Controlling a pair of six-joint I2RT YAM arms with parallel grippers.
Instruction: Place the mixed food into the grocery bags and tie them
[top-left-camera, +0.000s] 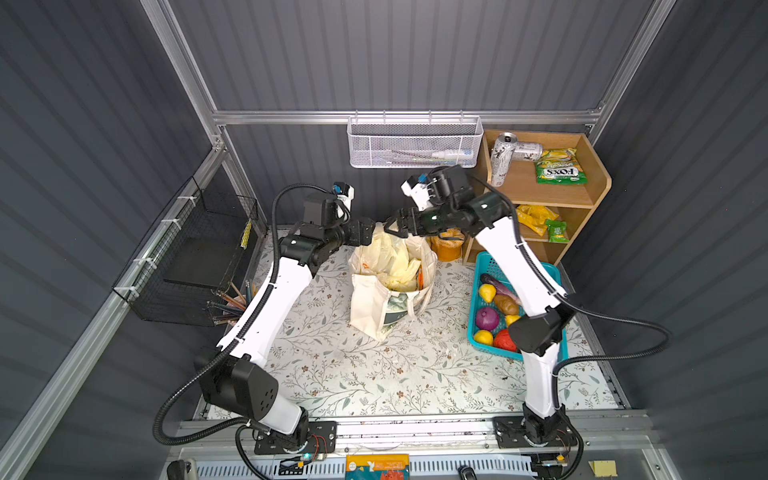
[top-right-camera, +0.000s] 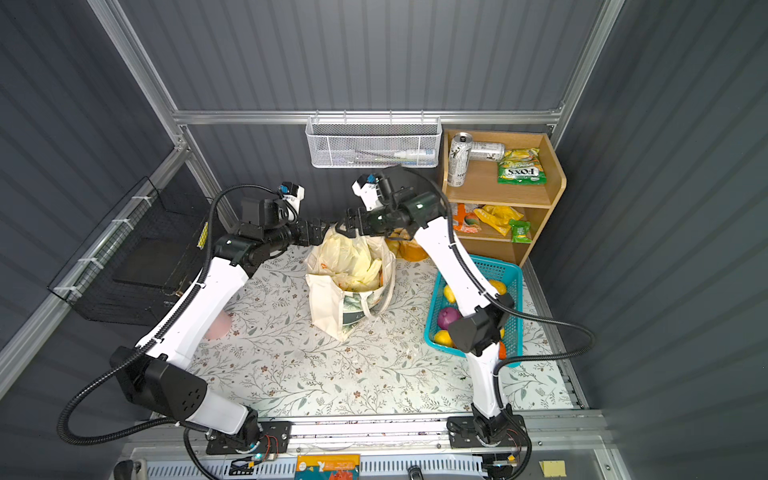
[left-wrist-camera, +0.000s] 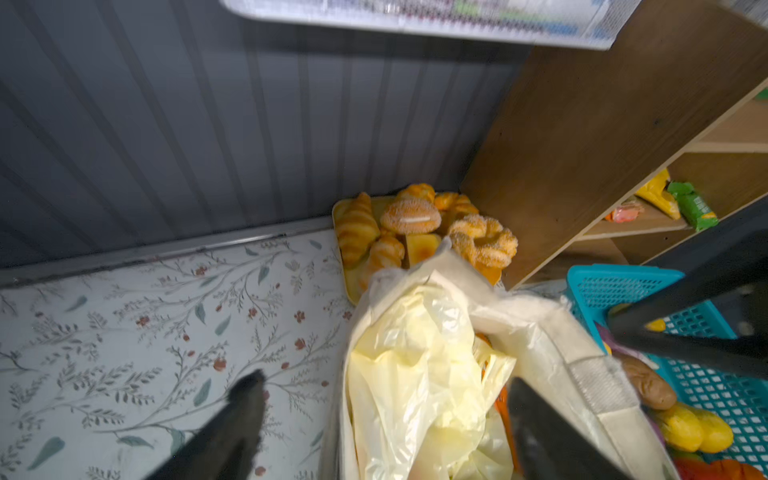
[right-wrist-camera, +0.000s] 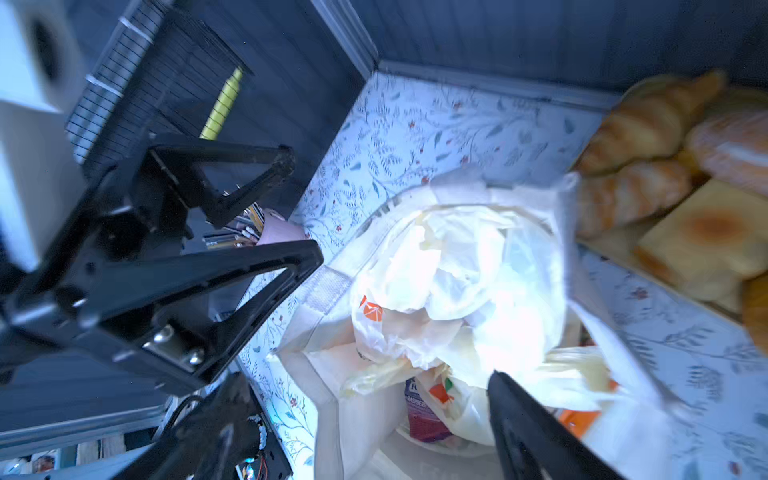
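While the left jaws and right jaws hang open, the plastic bag (top-left-camera: 395, 262) sits just beneath both, inside the tote (top-left-camera: 370, 309).

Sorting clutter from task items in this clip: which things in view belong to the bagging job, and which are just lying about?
Job: canvas tote; cream plastic bag inside it; purple onion and eggplant in the turquoise basket; green FOX'S packet on the wooden shelf.
Lying about: white mesh basket; black wire basket; pencils.

Overhead pair; wrist views above tote (left-wrist-camera: 561, 345)
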